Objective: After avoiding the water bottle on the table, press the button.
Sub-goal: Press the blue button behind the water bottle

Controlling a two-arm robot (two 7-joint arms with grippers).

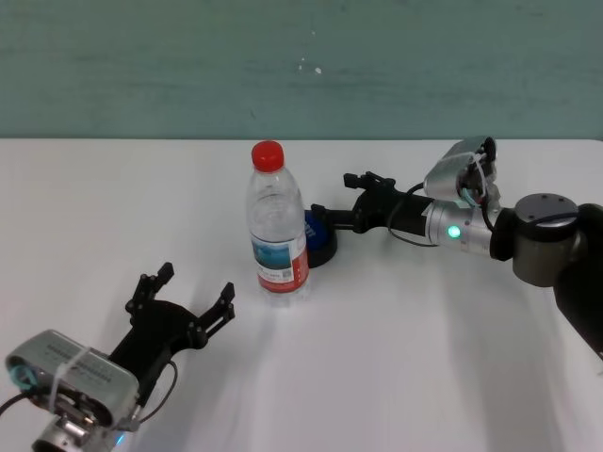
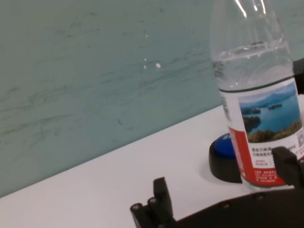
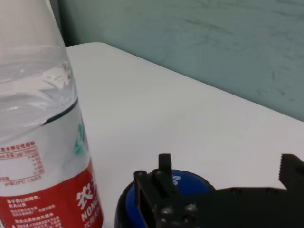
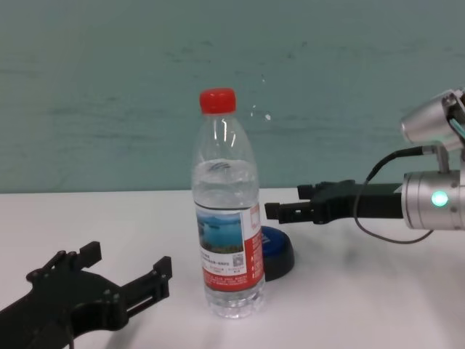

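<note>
White table [image 1: 396, 358] filling the lower two thirds of the head view, teal wall above. Upright bottle [image 1: 277, 221] at centre frame, red cap on top, lake label low on its body, water inside. Blue button [image 1: 317, 239] on a black base just right of the bottle and partly hidden behind it, the two nearly touching. Right gripper [image 1: 350, 201] reaching in from the right edge toward centre, level with the button and poised over its right side; fingers spread apart, nothing held; contact with the button impossible to judge. Left gripper [image 1: 191, 287] low in the lower left, near the table, pointed toward the bottle but well short of it; fingers wide apart, empty.
</note>
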